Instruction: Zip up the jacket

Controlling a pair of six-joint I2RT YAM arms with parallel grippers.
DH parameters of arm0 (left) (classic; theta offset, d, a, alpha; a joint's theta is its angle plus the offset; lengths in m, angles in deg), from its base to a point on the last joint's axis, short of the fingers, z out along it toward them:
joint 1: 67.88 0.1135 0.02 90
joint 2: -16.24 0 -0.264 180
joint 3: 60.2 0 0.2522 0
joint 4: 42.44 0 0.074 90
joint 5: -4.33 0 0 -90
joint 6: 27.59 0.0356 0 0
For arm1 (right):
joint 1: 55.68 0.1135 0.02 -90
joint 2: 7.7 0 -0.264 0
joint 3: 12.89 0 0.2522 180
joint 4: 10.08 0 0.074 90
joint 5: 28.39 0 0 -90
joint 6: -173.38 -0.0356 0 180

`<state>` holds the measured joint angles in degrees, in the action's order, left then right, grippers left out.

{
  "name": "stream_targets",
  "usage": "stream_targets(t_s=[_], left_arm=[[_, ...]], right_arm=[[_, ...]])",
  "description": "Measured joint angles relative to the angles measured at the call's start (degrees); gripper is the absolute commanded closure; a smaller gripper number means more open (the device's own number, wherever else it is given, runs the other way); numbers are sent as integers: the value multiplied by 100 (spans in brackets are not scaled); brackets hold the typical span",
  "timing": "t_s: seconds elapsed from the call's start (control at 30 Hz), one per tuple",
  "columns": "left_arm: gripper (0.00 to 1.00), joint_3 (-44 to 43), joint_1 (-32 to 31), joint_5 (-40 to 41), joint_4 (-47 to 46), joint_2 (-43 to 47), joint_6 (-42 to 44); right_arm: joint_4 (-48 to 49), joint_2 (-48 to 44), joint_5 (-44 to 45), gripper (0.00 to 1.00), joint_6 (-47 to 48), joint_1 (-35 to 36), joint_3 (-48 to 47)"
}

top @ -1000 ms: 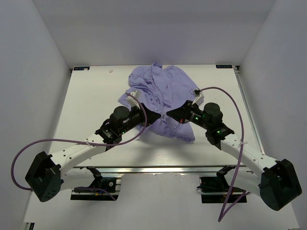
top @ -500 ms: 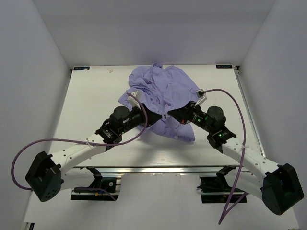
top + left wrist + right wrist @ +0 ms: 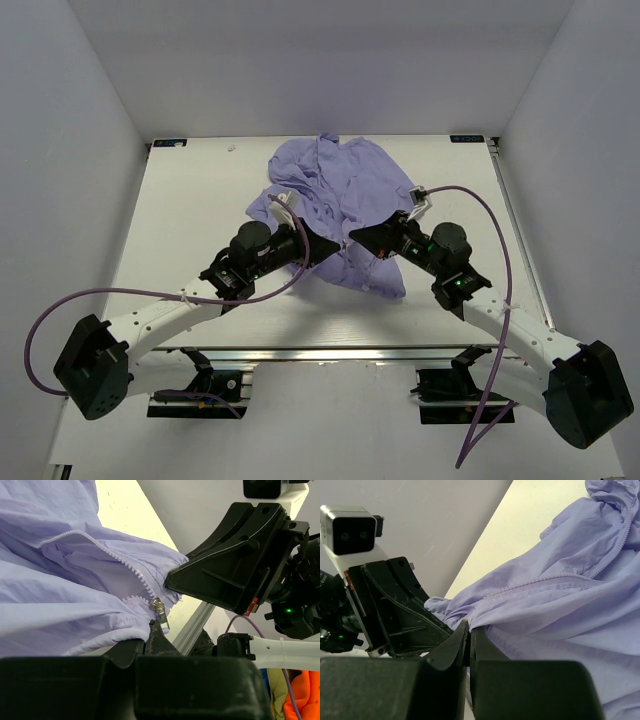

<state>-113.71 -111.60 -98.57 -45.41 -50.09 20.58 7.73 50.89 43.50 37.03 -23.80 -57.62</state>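
The lavender jacket (image 3: 345,190) lies crumpled at the table's middle back, with its near hem lifted between my two grippers. My left gripper (image 3: 332,246) is shut on the jacket's hem (image 3: 75,630), and the metal zipper pull (image 3: 161,611) hangs just above its fingertips (image 3: 155,632). A line of zipper teeth (image 3: 120,557) runs up from the pull. My right gripper (image 3: 353,238) is shut on the jacket's other front edge (image 3: 530,595), just below its zipper tape (image 3: 545,582). The two grippers face each other, almost touching.
The white table (image 3: 190,220) has a metal rail along its near edge (image 3: 330,352). Purple cables (image 3: 470,200) loop from both arms. White walls enclose the left, right and back sides. The right gripper's body (image 3: 230,570) fills the left wrist view's right side.
The right arm's wrist and elbow have shifted slightly right and towards the near edge. The jacket's near hem has drawn in a little. Both grippers stay shut on the fabric.
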Motion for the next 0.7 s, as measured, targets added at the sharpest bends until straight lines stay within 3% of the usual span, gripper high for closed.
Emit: stream_targets(t_s=[0.33, 0.6, 0.7], left_arm=[[100, 13, 0, -136, 7, 7, -46], [100, 188, 0, -267, 105, 0, -131], [100, 188, 0, -280, 136, -13, -177]], right_arm=[[-479, 2, 57, 100, 101, 0, 0], [-1008, 140, -118, 65, 389, 0, -81], [-1268, 157, -181, 62, 496, 0, -85]])
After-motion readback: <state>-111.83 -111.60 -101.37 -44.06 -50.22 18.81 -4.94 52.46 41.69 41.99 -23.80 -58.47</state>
